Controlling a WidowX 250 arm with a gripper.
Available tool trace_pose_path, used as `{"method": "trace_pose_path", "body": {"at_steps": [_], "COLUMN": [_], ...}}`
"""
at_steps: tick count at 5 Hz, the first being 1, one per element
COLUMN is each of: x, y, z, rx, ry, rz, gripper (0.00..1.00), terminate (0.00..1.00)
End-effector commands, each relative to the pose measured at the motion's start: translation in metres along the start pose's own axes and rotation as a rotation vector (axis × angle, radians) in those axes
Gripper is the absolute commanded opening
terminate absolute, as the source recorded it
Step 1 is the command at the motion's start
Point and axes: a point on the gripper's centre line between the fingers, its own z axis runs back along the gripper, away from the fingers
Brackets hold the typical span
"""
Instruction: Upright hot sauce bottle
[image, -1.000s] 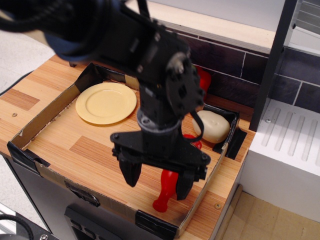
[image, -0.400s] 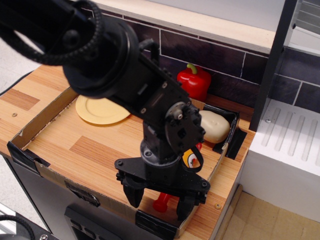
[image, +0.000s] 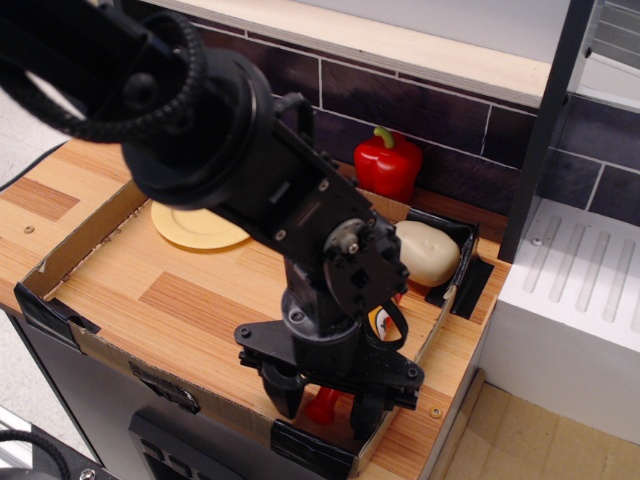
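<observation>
end effector (image: 326, 407) low at tray's (image: 90, 232) front-right corner, jaws apart straddling bottle (image: 324, 405) cap | bottle lying flat, mostly hidden under my arm | risk: glossy neck slips, or finger snags tray wall

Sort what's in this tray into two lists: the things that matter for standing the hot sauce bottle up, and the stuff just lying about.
Part of the job:
- glossy red plastic hot sauce bottle, lying down, mostly hidden under the arm
- black robot gripper, straddling its neck

Just lying about:
- red bell pepper with green stem
- round yellow plate
- cream-coloured rounded lump
</observation>
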Motion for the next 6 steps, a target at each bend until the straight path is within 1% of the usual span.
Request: {"method": "trace_pose_path", "body": {"at_steps": [1, 2, 3, 4, 5, 6], "x": [0.004, 0.005, 0.005, 0.017, 0.02, 0.02], "y": [-0.001, 0.002, 0.004, 0.014, 0.022, 0.033], "z": [0.004, 0.015, 0.042, 0.065, 0.076, 0.082], "rx": [-0.003, -0.018, -0.039, -0.065, -0.061, -0.063], "ry": [-0.048, -0.043, 0.032, 0.184, 0.34, 0.52], "rz": [-0.011, 0.005, 0.065, 0.145, 0.164, 0.202], "gripper": [0.0, 0.0, 0.0, 0.0, 0.0, 0.0], "terminate": [0.0, 0.0, 0.0, 0.0, 0.0, 0.0]}}
